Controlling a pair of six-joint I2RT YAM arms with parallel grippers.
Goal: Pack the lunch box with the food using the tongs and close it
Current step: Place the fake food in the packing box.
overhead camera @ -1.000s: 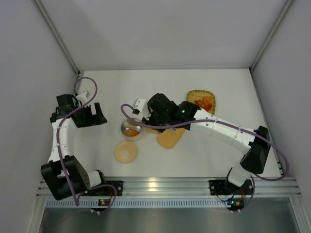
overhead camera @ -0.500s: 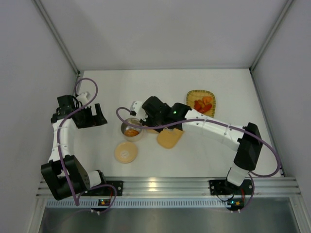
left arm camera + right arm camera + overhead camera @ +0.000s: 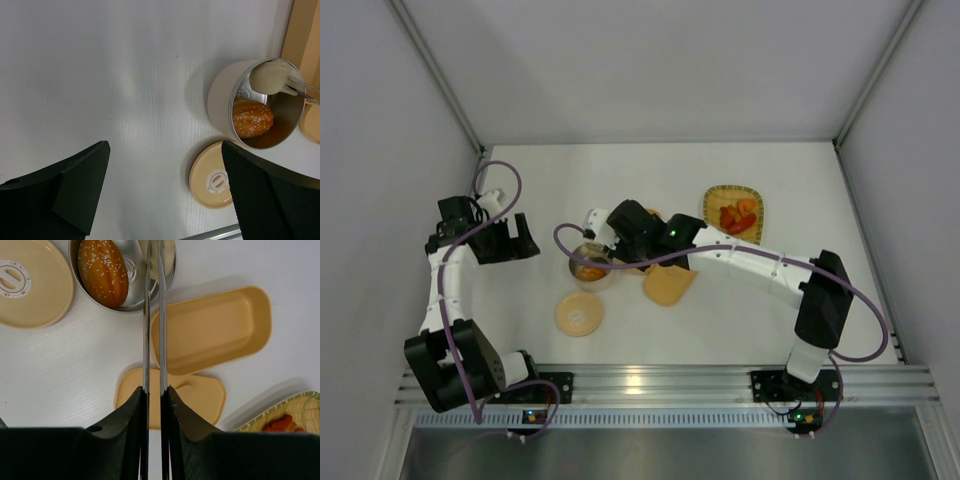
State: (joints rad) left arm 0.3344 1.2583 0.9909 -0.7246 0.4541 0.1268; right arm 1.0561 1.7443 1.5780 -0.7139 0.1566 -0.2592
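The tongs [image 3: 154, 315] pinch a white egg-like ball [image 3: 270, 76] at the rim of the steel tin [image 3: 257, 112], seemingly just inside its edge; an orange sesame-dotted piece [image 3: 105, 272] lies in the tin; the right claw [image 3: 154, 392] is clamped on the tongs; the pale-orange box [image 3: 212, 330] stands just beside the tin, with its flat lid [image 3: 172, 395] next to it; the round tan lid [image 3: 216, 177] lies beside the tin on the worktop [image 3: 100, 60]; the left claw [image 3: 165, 147] gapes wide, well apart from the tin.
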